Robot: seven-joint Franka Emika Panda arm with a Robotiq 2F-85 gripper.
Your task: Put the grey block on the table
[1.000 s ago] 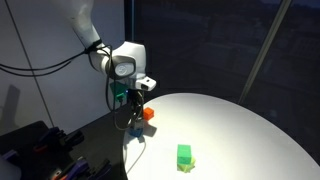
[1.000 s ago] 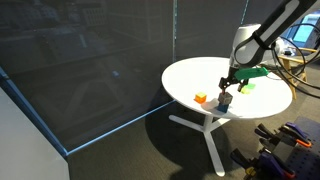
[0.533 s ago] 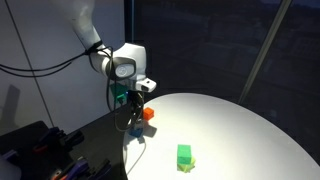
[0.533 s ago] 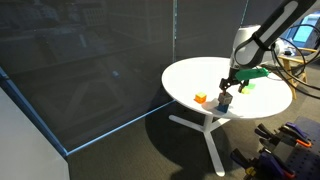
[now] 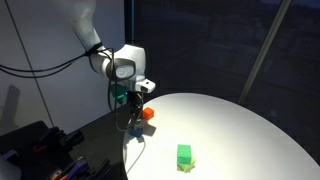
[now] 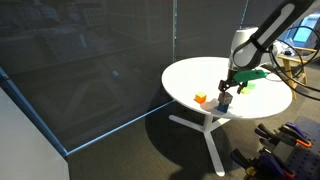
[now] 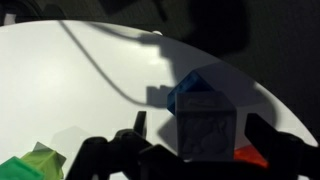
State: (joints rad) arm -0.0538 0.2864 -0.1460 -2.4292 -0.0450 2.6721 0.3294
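Stillness across the last second: in both exterior views the arm hangs over the edge of the bench (image 5: pixel 230 125) exactly as before, and nothing on it has shifted. Jaws stand wide, straddling the grey block (image 7: pixel 205 132). In the wrist view, white bench shows between the block and one side of them, so I judge no grip. Blue cube (image 7: pixel 192 88) lies just beneath, orange block (image 7: pixel 252 154) beside. Grey rests on blue, not on the bench, so the placing is not begun.
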